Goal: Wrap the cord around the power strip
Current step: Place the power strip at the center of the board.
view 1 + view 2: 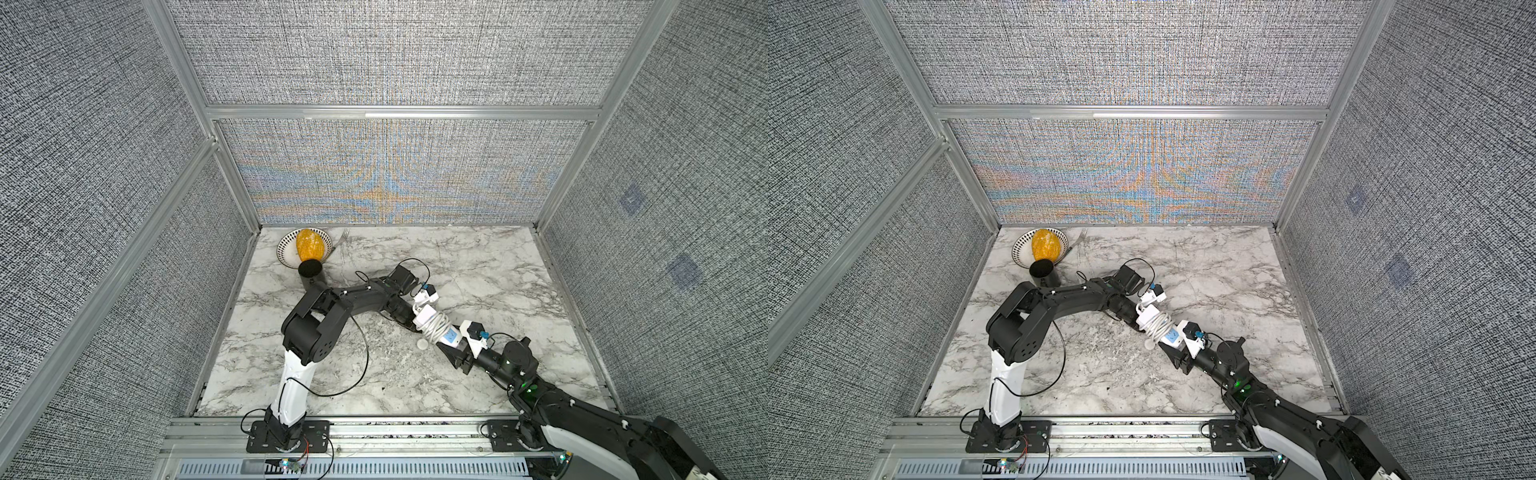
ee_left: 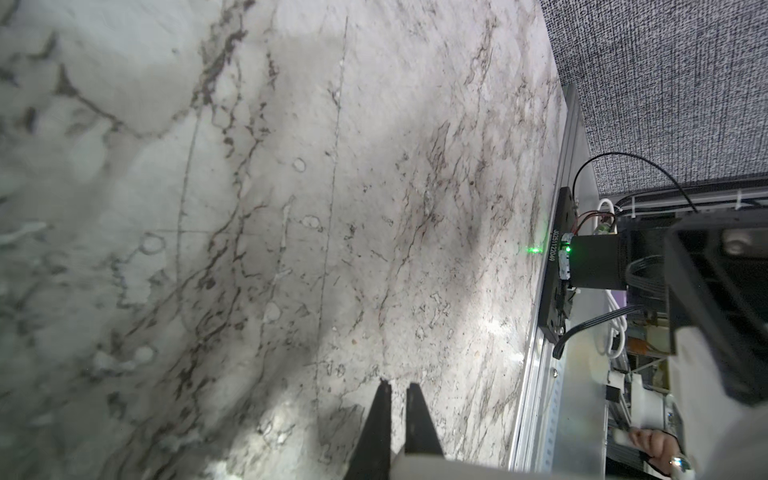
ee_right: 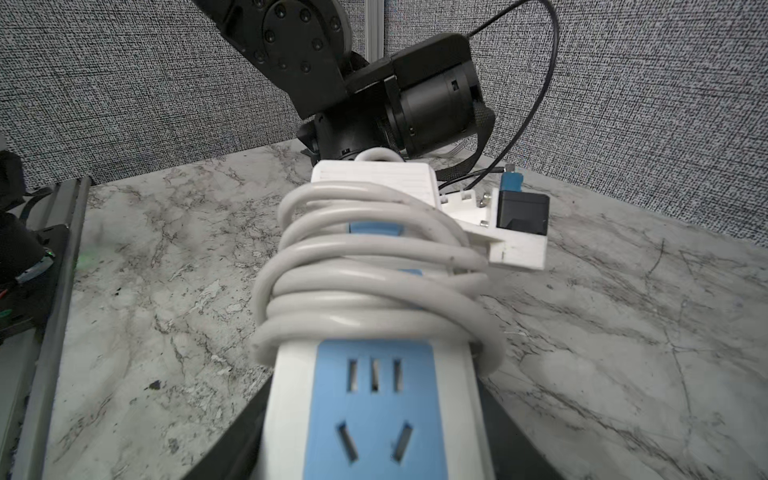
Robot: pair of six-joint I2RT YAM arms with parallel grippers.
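Wrap near done: cord (image 3: pixel 374 286) coiled round power strip (image 3: pixel 374 407), pinched in right hand (image 1: pixel 454 343). Left hand (image 2: pixel 397 386) at strip's 10 o'clock, pressed almost together, empty. Next, likely: tuck loose end.

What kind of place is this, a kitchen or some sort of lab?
Probably a robot lab test cell: grey fabric panels in aluminium framing enclose a marble-look tabletop, and the left arm and right arm are bolted to a rail along its front edge.
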